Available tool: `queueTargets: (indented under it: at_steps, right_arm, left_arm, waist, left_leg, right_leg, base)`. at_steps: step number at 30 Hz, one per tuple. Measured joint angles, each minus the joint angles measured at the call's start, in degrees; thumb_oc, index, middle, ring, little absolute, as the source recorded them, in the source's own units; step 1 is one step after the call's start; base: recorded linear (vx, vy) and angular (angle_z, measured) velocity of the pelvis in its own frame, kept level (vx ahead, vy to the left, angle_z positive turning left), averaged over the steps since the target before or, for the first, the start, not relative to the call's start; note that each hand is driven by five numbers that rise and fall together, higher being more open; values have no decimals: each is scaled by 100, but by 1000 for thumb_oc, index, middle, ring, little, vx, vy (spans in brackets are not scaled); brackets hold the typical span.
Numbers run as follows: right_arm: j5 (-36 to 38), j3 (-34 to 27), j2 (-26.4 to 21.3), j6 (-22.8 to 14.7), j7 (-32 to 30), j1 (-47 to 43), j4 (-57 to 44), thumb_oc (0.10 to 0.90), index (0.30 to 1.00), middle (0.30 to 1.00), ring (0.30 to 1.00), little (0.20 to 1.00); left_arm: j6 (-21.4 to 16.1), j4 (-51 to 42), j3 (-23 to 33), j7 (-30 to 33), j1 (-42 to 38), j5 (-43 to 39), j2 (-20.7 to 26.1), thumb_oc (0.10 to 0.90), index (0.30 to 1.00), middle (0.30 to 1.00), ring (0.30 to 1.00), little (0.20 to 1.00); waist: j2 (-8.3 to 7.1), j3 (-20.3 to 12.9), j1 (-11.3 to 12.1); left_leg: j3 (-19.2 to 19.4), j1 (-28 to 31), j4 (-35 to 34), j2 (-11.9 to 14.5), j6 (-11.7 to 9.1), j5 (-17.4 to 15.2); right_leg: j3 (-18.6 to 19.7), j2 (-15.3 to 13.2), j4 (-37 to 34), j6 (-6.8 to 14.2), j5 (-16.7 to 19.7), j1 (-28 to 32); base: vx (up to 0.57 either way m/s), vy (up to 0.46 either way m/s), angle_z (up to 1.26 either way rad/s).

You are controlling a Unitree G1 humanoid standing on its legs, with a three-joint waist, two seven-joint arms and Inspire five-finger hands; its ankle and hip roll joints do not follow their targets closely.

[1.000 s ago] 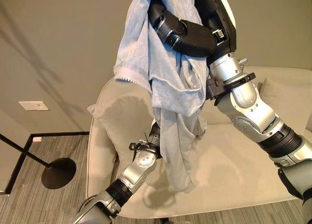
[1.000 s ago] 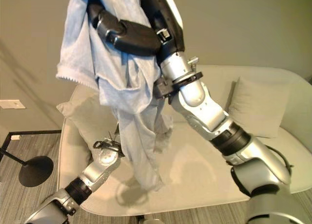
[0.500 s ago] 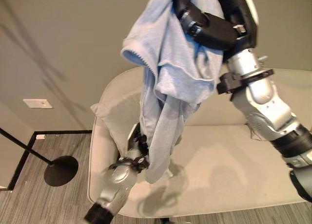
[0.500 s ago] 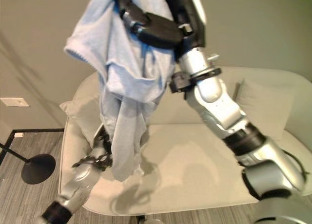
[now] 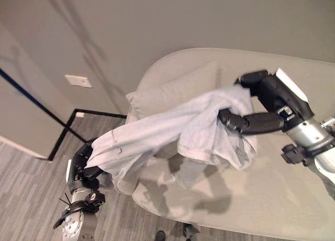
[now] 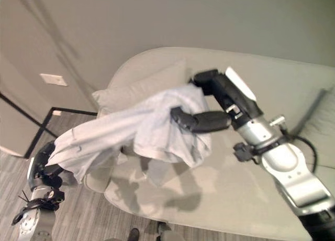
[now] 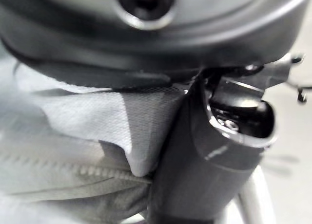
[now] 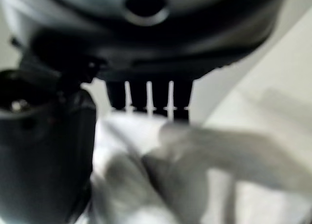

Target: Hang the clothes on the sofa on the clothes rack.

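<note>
A light blue-grey garment (image 5: 172,128) is stretched out above the beige sofa (image 5: 272,199), held at both ends. At its lower left end my left hand (image 5: 81,165) is shut on the cloth. In the left wrist view the thumb (image 7: 209,160) pinches the fabric (image 7: 73,131). At the right end, my right hand (image 5: 261,107) has its fingers curled round a bunch of the garment (image 6: 131,128), over the sofa seat. The right wrist view has the pale cloth (image 8: 146,185) lying past that hand (image 8: 48,151).
A beige cushion (image 5: 157,94) leans in the sofa's left corner under the garment. A thin black pole (image 5: 31,96) slants across the left side. A white wall plate (image 5: 78,81) sits on the grey wall. Grey wood floor (image 5: 31,199) lies left of the sofa.
The camera has swung. The garment, held high and hanging from my right hand before, is now lower and pulled sideways between both hands, with the left hand gripping its end.
</note>
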Motion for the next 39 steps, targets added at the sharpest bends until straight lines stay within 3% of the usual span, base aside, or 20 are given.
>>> queueTargets:
  at_steps: [2, 5, 7, 9, 10, 12, 13, 14, 15, 17, 19, 22, 24, 28, 30, 31, 35, 37, 38, 39]
  right_arm:
    - [-819, 83, 466, 173, -176, 57, 34, 400, 300, 300, 300, 300]
    - [-1606, -250, 904, 221, -580, 354, 30, 400, 300, 300, 300, 300]
    - [-1880, -381, 1384, 409, -900, 326, 134, 400, 300, 300, 300, 300]
    - [-2081, -592, 1659, 512, -1108, 399, 95, 400, 300, 300, 300, 300]
    - [-2140, -619, 1833, 522, -1194, 448, 112, 400, 300, 300, 300, 300]
    - [-2326, -561, 2269, 602, -1250, 651, -71, 400, 300, 300, 300, 300]
    - [-2438, -187, 2512, 604, -1325, 374, -111, 400, 300, 300, 300, 300]
    - [-2445, 45, 2618, 615, -1356, 214, -75, 400, 300, 300, 300, 300]
    - [-2462, 484, 2697, 629, -1344, 150, -88, 400, 300, 300, 300, 300]
    - [-2577, 460, 2572, 554, -1257, 464, -179, 400, 300, 300, 300, 300]
    - [-2625, 87, 2518, 559, -1255, 473, -177, 400, 300, 300, 300, 300]
    - [-2626, -462, 2528, 575, -1286, 673, -179, 400, 300, 300, 300, 300]
    - [-2618, -659, 2471, 464, -1281, 1043, -299, 400, 300, 300, 300, 300]
    - [-2623, -616, 2356, 406, -1164, 1284, -277, 400, 300, 300, 300, 300]
    - [-2584, -558, 2353, 414, -1108, 1381, -189, 714, 771, 771, 771, 771]
    - [-2568, -482, 2356, 414, -1069, 1394, -155, 800, 900, 900, 900, 900]
    - [-2458, 192, 2477, 410, -1019, 1200, 592, 800, 900, 900, 900, 900]
    - [-2571, 1584, 2695, 541, -1103, 500, 2198, 800, 900, 900, 900, 900]
    - [-2753, 2253, 2866, 739, -1103, 224, 3027, 800, 900, 900, 900, 900]
    - [-2868, 2533, 3021, 776, -1107, 224, 3282, 800, 900, 900, 900, 900]
  left_arm:
    - [2, 397, -106, 59, -128, 10, 16, 400, 300, 300, 300, 300]
    - [156, 646, -292, 197, -321, 277, 133, 400, 300, 300, 300, 300]
    - [184, 648, -375, 275, -559, 494, 232, 400, 300, 300, 300, 300]
    - [190, 648, -619, 341, -886, 666, 256, 400, 300, 300, 300, 300]
    - [186, 645, -767, 309, -1015, 770, 341, 400, 300, 300, 300, 300]
    - [192, 645, -1052, 327, -1242, 941, 611, 400, 300, 300, 300, 300]
    - [187, 575, -1043, 339, -1212, 1288, 853, 400, 300, 300, 300, 300]
    - [188, 582, -1033, 356, -1217, 1393, 1056, 400, 300, 300, 300, 300]
    - [206, 655, -992, 369, -1236, 1603, 1377, 400, 300, 300, 300, 300]
    - [206, 599, -688, 422, -1219, 1762, 1308, 400, 300, 300, 300, 300]
    - [208, 497, -500, 495, -1121, 1767, 1272, 400, 300, 300, 300, 300]
    - [214, 540, -433, 548, -973, 1767, 986, 400, 300, 300, 300, 300]
    - [258, 559, -501, 468, -810, 1893, 841, 400, 300, 300, 300, 300]
    - [341, 447, -691, 292, -603, 2229, 790, 400, 300, 300, 300, 300]
    - [357, 365, -807, 237, -476, 2270, 757, 400, 300, 300, 300, 300]
    - [366, 189, -803, 180, -377, 2292, 807, 400, 300, 300, 300, 300]
    - [370, -234, -808, 102, -420, 2449, 1190, 400, 300, 300, 300, 300]
    - [372, -237, -949, 280, -1131, 2459, 1349, 400, 300, 300, 300, 300]
    - [321, -254, -1154, 425, -1605, 2473, 1308, 400, 300, 300, 300, 300]
    - [234, -278, -1199, 462, -1844, 2493, 1299, 400, 300, 300, 300, 300]
  waist:
    - [-173, 138, 13]
    - [-144, 134, -203]
    - [-139, 130, -353]
    - [-44, 93, -393]
    - [-113, 37, -482]
    - [-436, 28, -508]
    - [-340, 18, -448]
    - [-360, 29, -428]
    - [-352, 47, -408]
    - [-293, 40, -297]
    - [-204, 96, -183]
    - [73, 180, -222]
    - [12, 111, -378]
    - [-255, -57, -432]
    - [-192, -159, -490]
    - [-196, -180, -475]
    - [-248, -209, -432]
    - [-213, -93, -403]
    - [39, -27, -300]
    - [123, -32, -321]
  left_leg:
    - [712, -38, -261, 1372, -167, 92]
    - [720, -133, -481, 2220, -657, 372]
    - [568, -249, -434, 2353, -716, 405]
    - [424, -522, -39, 2026, -744, 410]
    - [352, -640, 232, 1705, -1251, 458]
    - [433, -1228, 1440, 912, -420, -119]
    - [745, -1579, 2005, 879, -225, -414]
    - [912, -1632, 2088, 854, -153, -462]
    - [1046, -1673, 2136, 779, 58, -466]
    - [1010, -1617, 1753, 567, 231, -144]
    - [999, -1566, 1465, 329, 426, 95]
    - [601, -936, 360, 109, 494, 774]
    - [430, -354, -629, -51, 216, 977]
    - [914, -223, -743, -367, 316, 1136]
    - [869, -126, -819, -439, 331, 1142]
    - [878, -113, -821, -438, 342, 1150]
    - [868, -67, -620, -445, 396, 1188]
    - [732, -1049, 1734, -651, 215, 964]
    - [535, -1591, 2806, -535, 199, 625]
    - [387, -1668, 2627, -368, 236, 474]
  right_leg:
    - [127, -11, 1, 53, -110, 46]
    - [180, -146, 1, 478, -116, 121]
    - [178, -308, -1, 693, -89, 153]
    - [211, -633, -1, 967, 32, 150]
    - [191, -947, 16, 1003, 11, 145]
    - [336, -1542, 128, 549, 490, 1]
    - [291, -1614, 98, 387, 1563, -369]
    - [96, -1636, 94, 177, 1844, -505]
    - [-509, -1578, 326, 244, 1631, -491]
    - [-754, -1216, 968, 553, -21, -106]
    - [-795, -1041, 1023, 709, -432, 276]
    - [-383, -563, 1836, 664, -1397, 434]
    - [494, 455, 2119, 510, -1914, 465]
    - [1230, 943, 2018, 312, -1909, 101]
    - [1027, 821, 1966, 103, -1864, 177]
    - [1010, 811, 1872, 107, -1849, 227]
    - [997, 816, 1651, 31, -1758, 474]
    - [1024, 634, 1366, -138, -1575, 873]
    - [1043, 707, 1221, -215, -1500, 1093]
    - [1061, 690, 1186, -265, -1544, 1095]
  base:
    - [-38, 445, 17]
    - [-36, 692, -1]
    - [-57, 571, 1]
    - [-58, 502, -9]
    - [-171, 677, 15]
    - [-267, 641, -13]
    - [-275, 655, -69]
    - [-206, 481, -95]
    - [-103, 320, -44]
    - [-41, 391, 6]
    - [6, 313, 27]
    - [80, 201, 63]
    - [63, 121, 103]
    - [24, 23, 59]
    - [34, -43, 22]
    - [0, 0, 0]
    - [-2, -4, 1]
    - [-16, 66, 8]
    - [84, 85, -3]
    - [133, 113, -17]
